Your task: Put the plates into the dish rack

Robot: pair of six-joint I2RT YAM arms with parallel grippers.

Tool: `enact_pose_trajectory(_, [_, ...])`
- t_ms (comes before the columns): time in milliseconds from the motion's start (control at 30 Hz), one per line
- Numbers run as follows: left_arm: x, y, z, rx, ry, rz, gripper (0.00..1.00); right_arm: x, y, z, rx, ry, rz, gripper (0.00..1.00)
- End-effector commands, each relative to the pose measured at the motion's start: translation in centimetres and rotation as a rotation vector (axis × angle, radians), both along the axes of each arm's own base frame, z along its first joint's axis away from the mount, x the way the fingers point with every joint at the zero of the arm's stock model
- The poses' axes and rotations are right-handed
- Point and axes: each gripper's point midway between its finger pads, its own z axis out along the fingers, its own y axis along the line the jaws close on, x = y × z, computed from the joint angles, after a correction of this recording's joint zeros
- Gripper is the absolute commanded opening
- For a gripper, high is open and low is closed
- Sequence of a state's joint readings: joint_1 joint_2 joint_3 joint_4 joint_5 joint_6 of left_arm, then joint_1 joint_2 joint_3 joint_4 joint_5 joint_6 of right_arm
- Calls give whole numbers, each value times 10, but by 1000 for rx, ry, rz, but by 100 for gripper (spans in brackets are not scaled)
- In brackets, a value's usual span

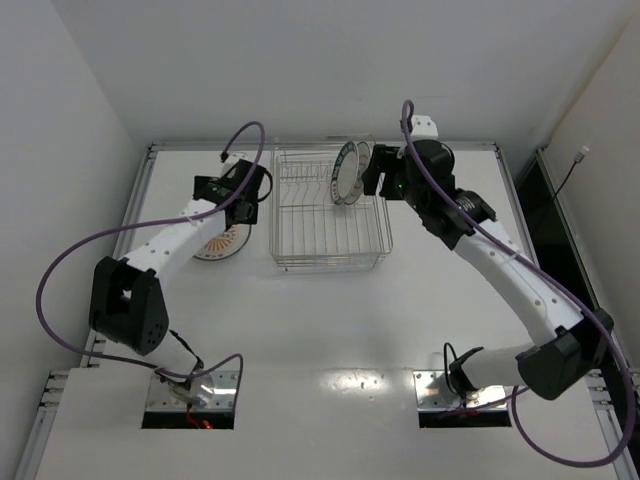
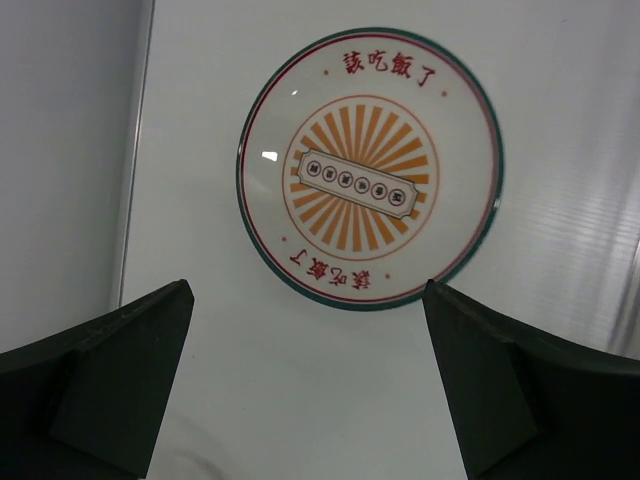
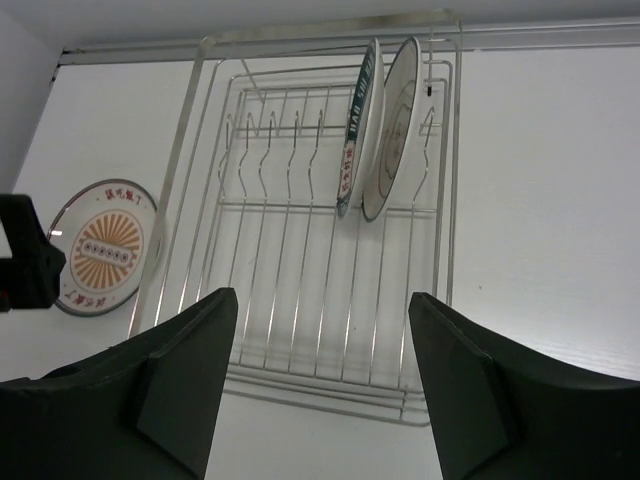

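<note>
Broadly, two of three are done. The white table [image 1: 330,330] carries everything.

Dish rack [image 1: 322,232]: silver wire basket against the far edge of the table, about midway along it. Most of its divider slots are bare.

Plates:
- Blue-rimmed plate [image 3: 356,130] stands on edge in the dividers at the rack's far right corner, leaning a little.
- Patterned white plate [image 3: 396,120] is just beside it on the right, also on edge, in the next slot over. Whether the two touch I cannot tell.
- Orange sunburst plate [image 2: 368,168] lies flat, face up, on the table between the rack and the left edge, toward the far side. It is close to the rack's left wall but outside it. Not loaded.

Right pincer [image 3: 320,298]: jaws spread, nothing between them. It sits over the rack's right part, near the two standing plates and clear of both.

Left pincer [image 2: 308,300]: jaws spread wide and empty, poised above the sunburst plate with the plate's near rim between the fingertips in its wrist view. No contact visible.

Judgement: what remains is one pick from flat, which will likely need a jaw worked under the rim, then a tip to upright and a free slot left of the blue-rimmed plate.
</note>
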State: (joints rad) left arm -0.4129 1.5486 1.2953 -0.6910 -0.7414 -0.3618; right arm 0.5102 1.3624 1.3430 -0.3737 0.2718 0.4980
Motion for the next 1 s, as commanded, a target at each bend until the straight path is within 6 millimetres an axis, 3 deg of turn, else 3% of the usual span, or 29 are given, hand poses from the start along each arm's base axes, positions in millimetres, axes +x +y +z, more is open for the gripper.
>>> enact_pose_trajectory(0, [23, 20, -12, -45, 50, -50, 100, -14, 1, 12, 51, -37, 39, 67])
enact_pose_trajectory(67, [23, 21, -33, -68, 82, -73, 100, -22, -2, 11, 52, -32, 47, 69])
enact_pose_trajectory(167, [23, 25, -48, -53, 88, -92, 100, -34, -7, 17, 54, -48, 59, 70])
enact_pose_trajectory(233, [14, 27, -64, -36, 117, -120, 100, -38, -9, 21, 60, -60, 60, 70])
enact_pose_trajectory(267, [18, 26, -57, -38, 68, -131, 100, -39, -8, 21, 63, -59, 68, 70])
enact_pose_trajectory(300, [11, 28, -68, -29, 88, -149, 100, -40, -6, 16, 61, -47, 78, 70])
enact_pose_trajectory(533, [11, 19, -83, -16, 56, -290, 100, -52, 0, 13, 66, -6, 135, 70])
enact_pose_trajectory(633, [2, 8, -98, -39, 64, -395, 94, -56, -1, 15, 46, 4, 153, 70])
enact_pose_trajectory(733, [1, 4, -96, -11, 33, -480, 89, -59, -2, 21, 30, 1, 169, 70])
enact_pose_trajectory(767, [-3, 5, -102, -4, 44, -486, 89, -61, -5, 26, 21, -9, 164, 70])
enact_pose_trajectory(900, [2, 23, -93, 86, 23, -419, 89, -66, -11, 34, 12, -24, 158, 72])
enact_pose_trajectory(967, [2, 30, -101, 131, 55, -407, 87, -66, -17, 36, 9, -27, 140, 73])
